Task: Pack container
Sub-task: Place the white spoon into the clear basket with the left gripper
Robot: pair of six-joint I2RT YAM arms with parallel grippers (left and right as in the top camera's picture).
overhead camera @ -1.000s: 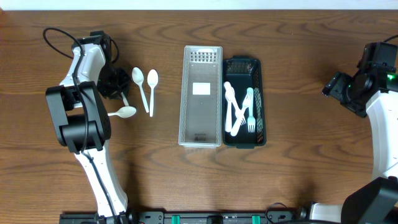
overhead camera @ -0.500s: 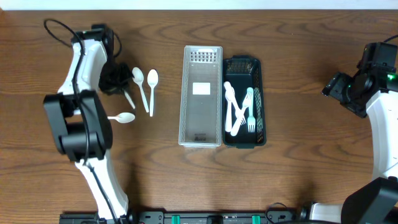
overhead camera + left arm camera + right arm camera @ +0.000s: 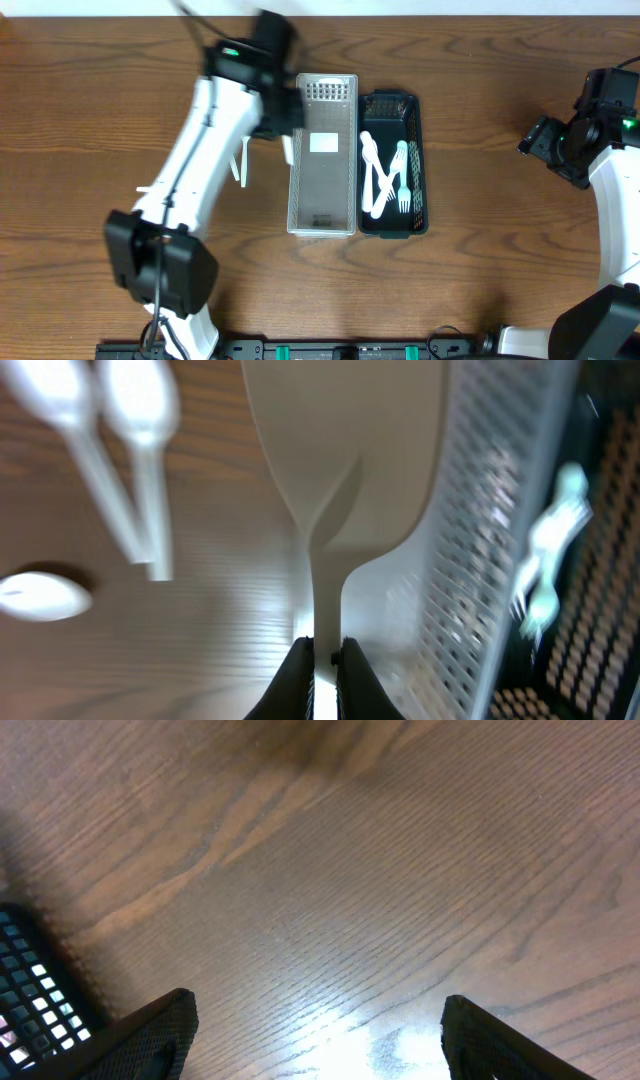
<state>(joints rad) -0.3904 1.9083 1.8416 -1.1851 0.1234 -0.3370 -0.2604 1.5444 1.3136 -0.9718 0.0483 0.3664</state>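
Dark wood bench [image 3: 480, 280] carries everything: a clear perforated bin [image 3: 322, 190] sits in the middle, and a black mesh basket [image 3: 413, 110] touches its right side, already holding white and pale green cutlery [image 3: 377, 175]. Your left arm reaches across to the bin's left wall. The white plastic spoon [image 3: 345, 450] rides in the left end effector [image 3: 322, 660], bowl forward, just above that wall. Treat the spoon as light, thin and slick, likely to flex or pivot. The handle just below the bowl is the sensible hold. The left fingers are pinched tight onto that handle. Three loose spoons [image 3: 140, 400] lie on the bench left of the bin. The right end effector [image 3: 320, 1040] hangs spread wide and empty, well away.
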